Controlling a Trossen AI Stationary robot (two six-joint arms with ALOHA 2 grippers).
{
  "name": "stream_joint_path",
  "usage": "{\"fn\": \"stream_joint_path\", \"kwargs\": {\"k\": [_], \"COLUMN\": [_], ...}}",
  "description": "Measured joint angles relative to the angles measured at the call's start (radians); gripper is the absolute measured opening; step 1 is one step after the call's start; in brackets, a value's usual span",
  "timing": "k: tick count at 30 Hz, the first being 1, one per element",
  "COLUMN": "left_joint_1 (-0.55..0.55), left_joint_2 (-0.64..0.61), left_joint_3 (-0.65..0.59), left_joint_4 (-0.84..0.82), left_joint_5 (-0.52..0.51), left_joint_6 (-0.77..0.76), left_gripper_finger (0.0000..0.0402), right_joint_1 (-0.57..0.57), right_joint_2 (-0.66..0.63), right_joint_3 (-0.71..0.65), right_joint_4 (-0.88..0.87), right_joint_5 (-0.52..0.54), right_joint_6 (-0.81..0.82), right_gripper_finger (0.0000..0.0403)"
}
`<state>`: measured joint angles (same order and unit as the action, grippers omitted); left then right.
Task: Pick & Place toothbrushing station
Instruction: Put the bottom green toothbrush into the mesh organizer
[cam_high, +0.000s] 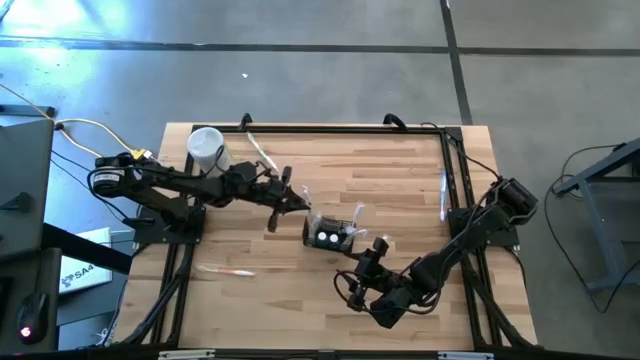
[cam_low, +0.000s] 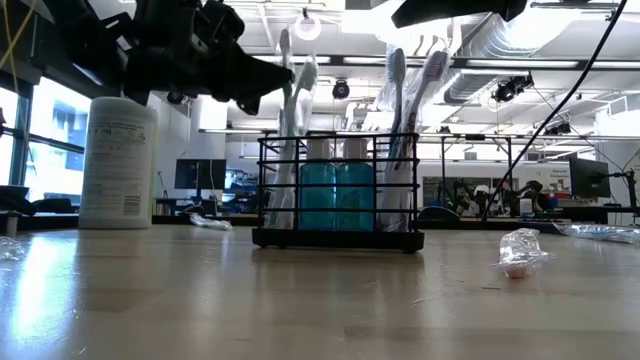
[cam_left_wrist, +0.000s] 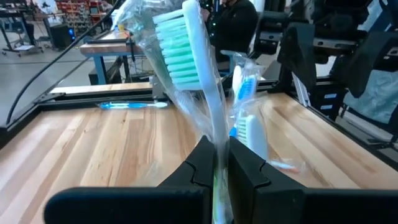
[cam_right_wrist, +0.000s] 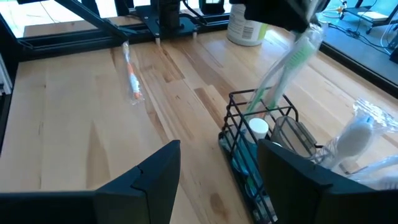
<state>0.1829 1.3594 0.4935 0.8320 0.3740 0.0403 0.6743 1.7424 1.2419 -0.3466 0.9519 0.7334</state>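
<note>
A wooden worktop (cam_high: 400, 180) framed by black rails is seen from above, with both dark arms reaching in over it. The left arm is stretched from the left edge toward the middle, and the right arm is folded in from the right edge toward the near middle.

A white cylindrical container (cam_high: 207, 150) with a label is stood on the far left part of the worktop, beside the left arm. The toothbrushing station (cam_high: 330, 233), a black wire holder, is set upright near the middle of the worktop; teal bottles and several wrapped brushes are seen standing in it in the low view.

The left gripper (cam_high: 297, 205) is held just left of and above the station. Its fingers (cam_left_wrist: 245, 171) are pressed nearly together on the handle of a green-bristled toothbrush (cam_left_wrist: 186, 56) in clear wrapping, which is tilted over the station's left end.

The right gripper (cam_high: 372, 255) is placed just near and right of the station. Its fingers (cam_right_wrist: 155, 171) are partly open with nothing between them, and the station is seen just beyond them.

A wrapped orange toothbrush (cam_high: 228, 269) is laid flat on the near left of the worktop, and another wrapped brush (cam_high: 260, 150) is laid near the far edge.
</note>
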Motion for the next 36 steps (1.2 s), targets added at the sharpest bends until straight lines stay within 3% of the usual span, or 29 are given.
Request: {"fn": "stream_joint_path", "kwargs": {"k": [5,19,27,36], "left_joint_1": [0.000,-0.004,-0.041,-0.040], "left_joint_2": [0.008,0.218,0.232,0.232], "left_joint_3": [-0.016,-0.016,-0.016,-0.016], "left_joint_4": [0.011,0.155,0.167,0.152], "left_joint_5": [-0.023,-0.023,-0.024,-0.017], "left_joint_6": [-0.011,-0.047,-0.045,-0.064], "left_gripper_finger": [0.0013,0.0013,0.0015,0.0080], "right_joint_1": [0.000,0.000,0.000,0.000], "right_joint_2": [0.000,0.000,0.000,0.000], "right_joint_3": [0.000,0.000,0.000,0.000], "right_joint_4": [0.000,0.013,0.007,0.007], "right_joint_5": [0.018,0.020,0.019,0.018], "right_joint_6": [-0.001,-0.004,-0.005,-0.005], "right_gripper_finger": [0.0203,0.0203,0.0203,0.0203]}}
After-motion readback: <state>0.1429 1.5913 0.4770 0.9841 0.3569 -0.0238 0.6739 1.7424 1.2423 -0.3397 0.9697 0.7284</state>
